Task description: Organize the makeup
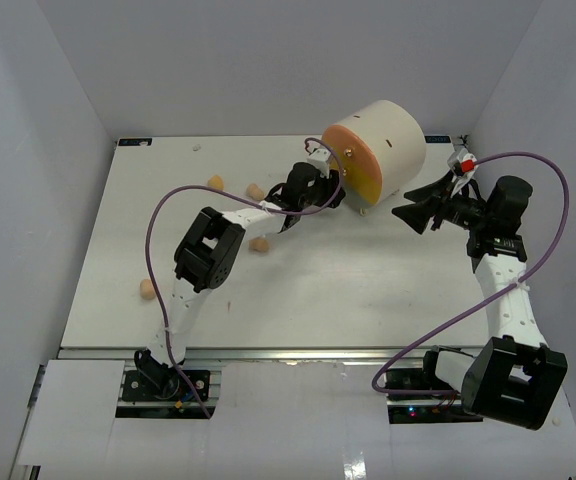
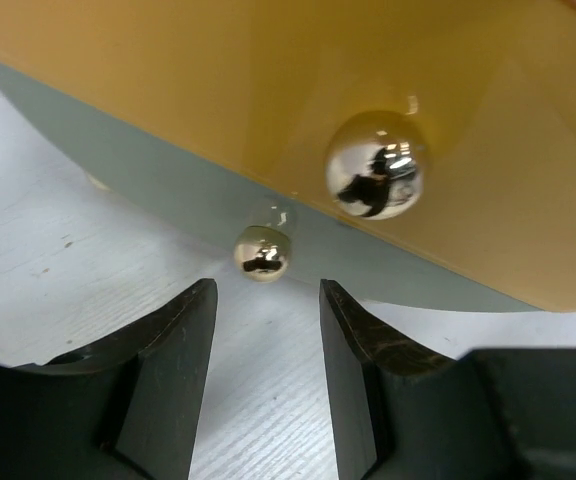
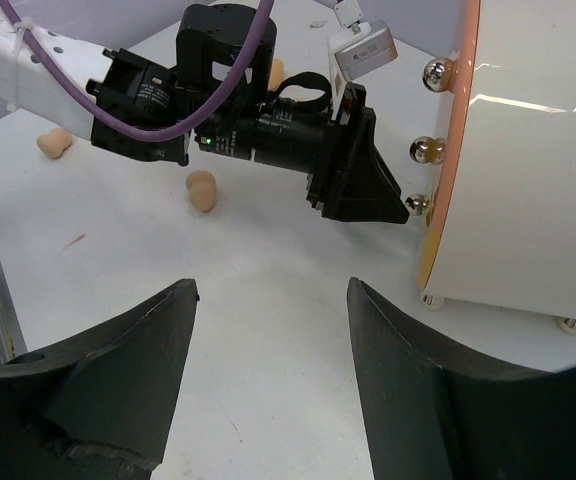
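1. Sponges [image 1: 255,190] are the makeup you can see: four peach, egg-shaped pieces on the white worktop [image 1: 368,300].
2. Taken from the worktop's centre in the top view, the far pair [image 1: 215,182] lies at about 10 to 11 o'clock. The middle sponge [image 1: 259,244] lies at 9 o'clock, close to the centre and just beside the left arm [image 1: 208,250]. The near sponge [image 1: 147,289] lies at 8 o'clock, towards the left edge.
3. From above they are too small for you to read a long axis.
4. In the right wrist view, one sponge [image 3: 202,190] has its long axis running roughly 12 to 6 in the picture. You cannot tell whether it stands or lies.
5. Another sponge [image 3: 54,142] lies with its long axis near 9 to 3 and its narrower end towards 3 o'clock.
6. The cream cylinder [image 1: 393,130] sits at 1 o'clock, its orange-yellow front facing 8 o'clock.
7. Your left claw [image 2: 268,300] is up against that front. Its fingers are parted and hold nothing, and a shiny round knob [image 2: 262,253] sits just ahead of the gap.
8. Your right claw [image 3: 273,300] is spread wide and empty. It hangs near the cylinder's 5 o'clock side and points towards 9 o'clock.
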You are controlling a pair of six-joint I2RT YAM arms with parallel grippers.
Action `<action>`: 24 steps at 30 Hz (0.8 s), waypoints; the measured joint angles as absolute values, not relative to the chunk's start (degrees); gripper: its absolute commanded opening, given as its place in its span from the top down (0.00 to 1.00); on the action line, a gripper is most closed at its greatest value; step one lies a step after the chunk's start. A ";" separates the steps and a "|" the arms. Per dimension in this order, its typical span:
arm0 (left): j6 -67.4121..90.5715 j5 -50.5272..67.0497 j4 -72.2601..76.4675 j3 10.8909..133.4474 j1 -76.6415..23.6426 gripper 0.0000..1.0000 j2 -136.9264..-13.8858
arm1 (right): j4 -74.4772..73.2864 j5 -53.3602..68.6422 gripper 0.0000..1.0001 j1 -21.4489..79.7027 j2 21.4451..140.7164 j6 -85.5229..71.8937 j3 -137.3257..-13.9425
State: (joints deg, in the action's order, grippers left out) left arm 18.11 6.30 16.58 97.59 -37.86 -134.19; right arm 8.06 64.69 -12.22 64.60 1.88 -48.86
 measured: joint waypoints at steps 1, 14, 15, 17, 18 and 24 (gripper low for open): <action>18.01 5.54 16.55 97.38 -37.88 0.44 -134.19 | 8.11 64.73 0.32 -12.28 64.60 1.85 -48.86; 15.08 6.32 17.17 95.39 -37.95 0.33 -134.06 | 9.21 64.97 0.31 -12.83 64.60 1.27 -48.84; 14.80 6.81 17.47 95.52 -37.97 0.33 -134.06 | 9.21 65.00 0.31 -12.98 64.60 1.21 -48.84; 14.32 7.46 17.76 95.95 -38.00 0.33 -134.14 | 9.22 65.12 0.31 -13.29 64.60 1.11 -48.82; 14.03 7.88 17.88 96.32 -38.00 0.35 -134.22 | 9.23 65.16 0.31 -13.44 64.60 1.03 -48.80; 13.52 9.66 17.78 99.48 -37.59 0.52 -134.84 | 9.65 65.73 0.31 -14.11 64.60 0.61 -47.73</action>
State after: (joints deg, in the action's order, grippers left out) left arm 13.52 9.66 17.78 99.48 -37.59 -134.84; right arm 9.65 65.73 -14.11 64.60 0.61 -47.73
